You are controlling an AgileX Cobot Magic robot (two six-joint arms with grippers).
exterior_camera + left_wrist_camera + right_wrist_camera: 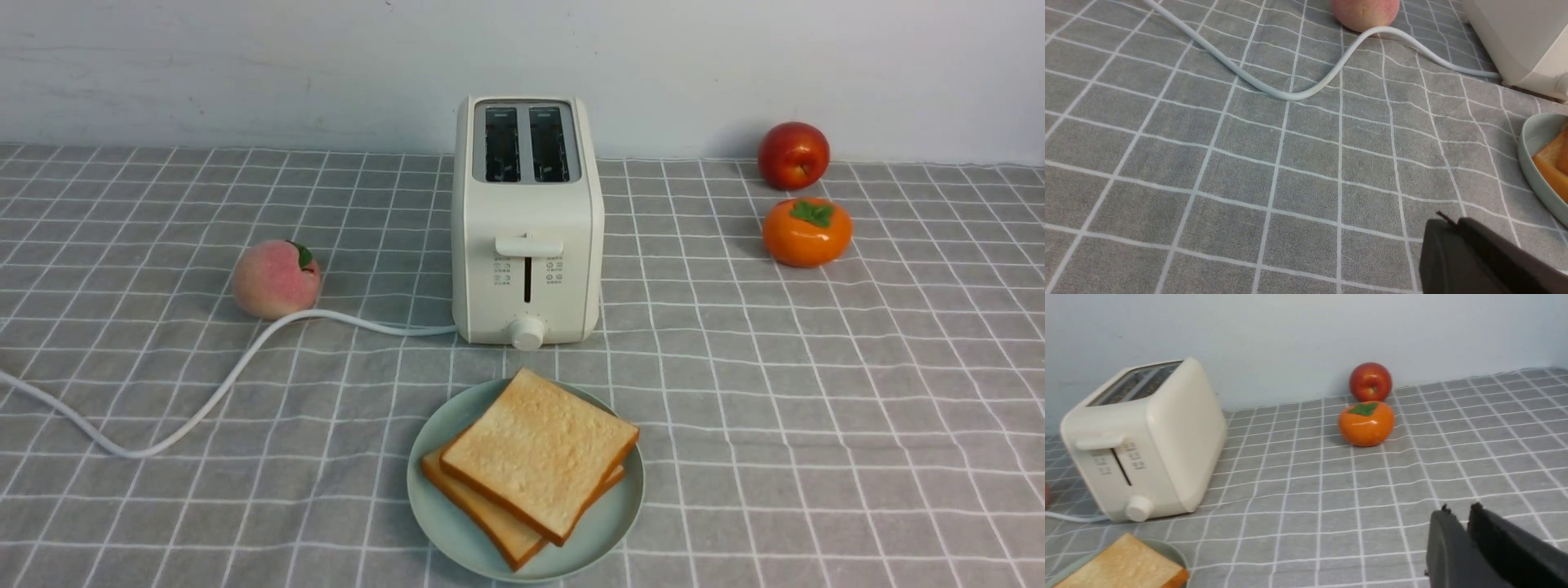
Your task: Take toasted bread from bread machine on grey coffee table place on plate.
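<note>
Two slices of toasted bread [539, 453] lie stacked on the mint-green plate [445, 523], in front of the cream-white bread machine [526, 220]. Both toaster slots show empty. Neither arm shows in the front view. In the left wrist view my left gripper [1451, 222] is shut and empty, low over the grey coffee table [1249, 163], left of the plate [1533, 163]. In the right wrist view my right gripper [1457, 510] is shut and empty over the cloth, right of the plate; toast [1126, 565] and toaster [1147, 437] show there.
A pink peach [276, 279] lies left of the toaster with the white power cord [204, 392] curving past it. A red apple [793, 155] and an orange persimmon [807, 231] sit at the back right. A pale wall stands behind the table.
</note>
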